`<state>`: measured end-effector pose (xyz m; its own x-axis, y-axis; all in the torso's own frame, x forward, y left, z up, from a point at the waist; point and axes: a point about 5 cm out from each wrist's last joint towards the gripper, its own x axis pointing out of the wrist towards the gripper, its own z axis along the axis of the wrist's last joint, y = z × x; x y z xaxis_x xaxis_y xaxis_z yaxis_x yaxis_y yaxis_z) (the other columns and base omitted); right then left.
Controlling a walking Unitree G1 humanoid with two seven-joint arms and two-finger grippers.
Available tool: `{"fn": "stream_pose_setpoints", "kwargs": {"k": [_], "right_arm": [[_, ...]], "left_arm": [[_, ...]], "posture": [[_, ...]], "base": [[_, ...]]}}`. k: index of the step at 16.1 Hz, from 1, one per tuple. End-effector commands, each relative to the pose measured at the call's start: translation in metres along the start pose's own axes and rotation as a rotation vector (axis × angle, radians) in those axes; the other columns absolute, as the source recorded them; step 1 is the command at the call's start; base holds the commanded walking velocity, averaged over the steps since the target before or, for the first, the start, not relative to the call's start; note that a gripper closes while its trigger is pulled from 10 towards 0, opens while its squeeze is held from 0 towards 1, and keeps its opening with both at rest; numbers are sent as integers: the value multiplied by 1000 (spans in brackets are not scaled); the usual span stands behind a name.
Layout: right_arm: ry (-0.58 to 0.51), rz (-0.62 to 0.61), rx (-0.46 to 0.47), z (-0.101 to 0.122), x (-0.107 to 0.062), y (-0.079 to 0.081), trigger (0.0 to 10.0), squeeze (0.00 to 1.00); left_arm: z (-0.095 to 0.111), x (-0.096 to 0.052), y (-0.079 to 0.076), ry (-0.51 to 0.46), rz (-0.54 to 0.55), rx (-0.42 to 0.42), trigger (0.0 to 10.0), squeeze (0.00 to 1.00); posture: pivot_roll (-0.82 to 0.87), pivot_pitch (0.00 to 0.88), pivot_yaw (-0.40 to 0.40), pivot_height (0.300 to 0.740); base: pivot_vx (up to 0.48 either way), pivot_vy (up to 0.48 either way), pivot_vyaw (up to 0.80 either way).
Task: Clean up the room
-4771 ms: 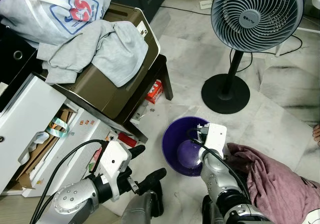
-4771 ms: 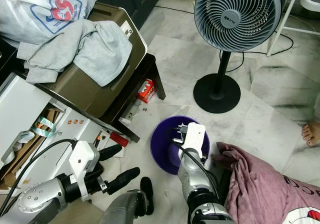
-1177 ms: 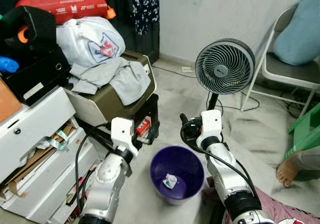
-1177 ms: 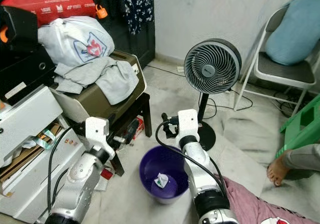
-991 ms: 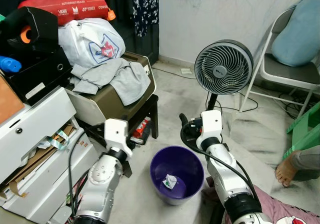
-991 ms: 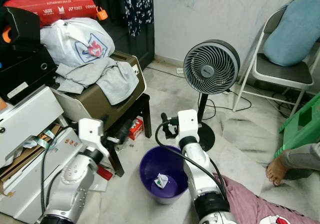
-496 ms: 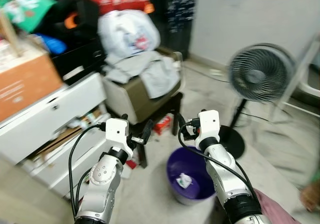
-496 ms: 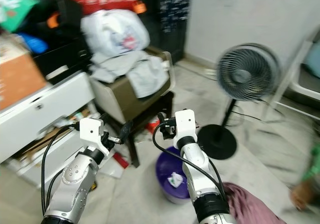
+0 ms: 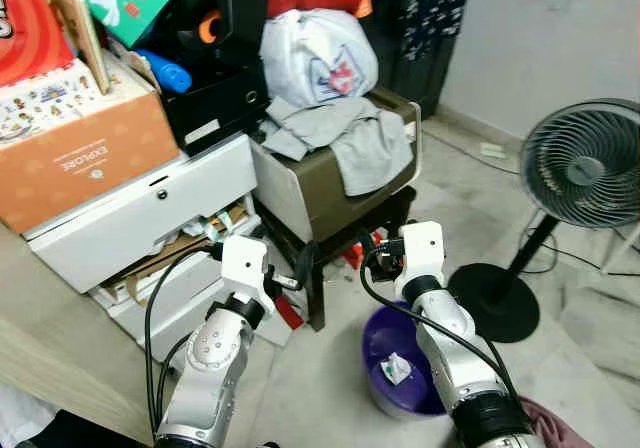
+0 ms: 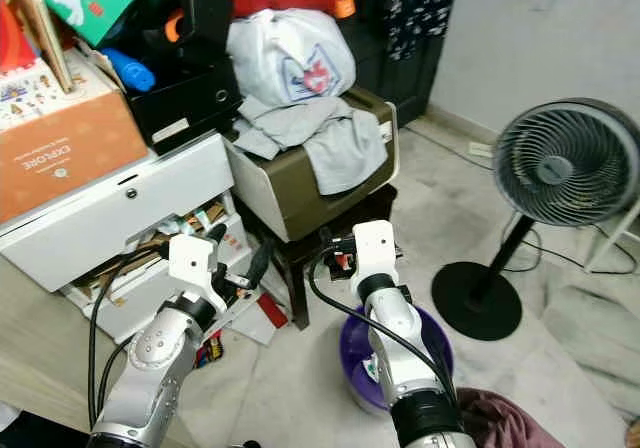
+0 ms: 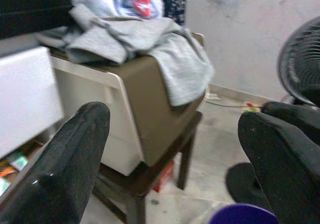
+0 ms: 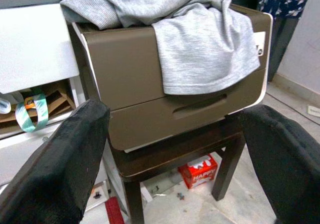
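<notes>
Purple bin [image 9: 385,343] sits on the floor by the robot's feet, likely so trash can drop straight in. 1 white scrap [image 9: 396,368] lies inside it. Both arms are up in front. Left gripper [image 11: 172,149] is wide open and holds nothing. Right gripper [image 12: 175,149] is wide open and empty too. Both aim at the brown box [image 12: 165,104] on the dark stool [image 9: 340,223], with grey clothes [image 10: 320,133] draped on top, probably the next mess to clear.

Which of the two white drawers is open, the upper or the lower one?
The lower drawer is open: it is pulled out, with cardboard and ribbon showing inside. The upper drawer, under the orange box, is shut flush.
</notes>
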<state>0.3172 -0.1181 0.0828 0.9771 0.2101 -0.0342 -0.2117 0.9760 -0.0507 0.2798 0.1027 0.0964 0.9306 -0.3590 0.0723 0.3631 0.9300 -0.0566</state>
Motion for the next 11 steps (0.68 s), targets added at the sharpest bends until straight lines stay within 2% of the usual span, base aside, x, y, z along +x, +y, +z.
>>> {"fn": "stream_pose_setpoints", "kwargs": {"k": [1,11], "right_arm": [[-13,-6,-1,5,0,-2,10000,0],[-5,3,-2,5,-1,1,10000,0]], "left_arm": [[2,-1,2,-2,18,9,10000,0],[-1,-2,4,15,54,24,10000,0]], "posture": [[12,84,11,740],[13,87,10,740]], "base": [[0,0,719],[0,0,648]]}}
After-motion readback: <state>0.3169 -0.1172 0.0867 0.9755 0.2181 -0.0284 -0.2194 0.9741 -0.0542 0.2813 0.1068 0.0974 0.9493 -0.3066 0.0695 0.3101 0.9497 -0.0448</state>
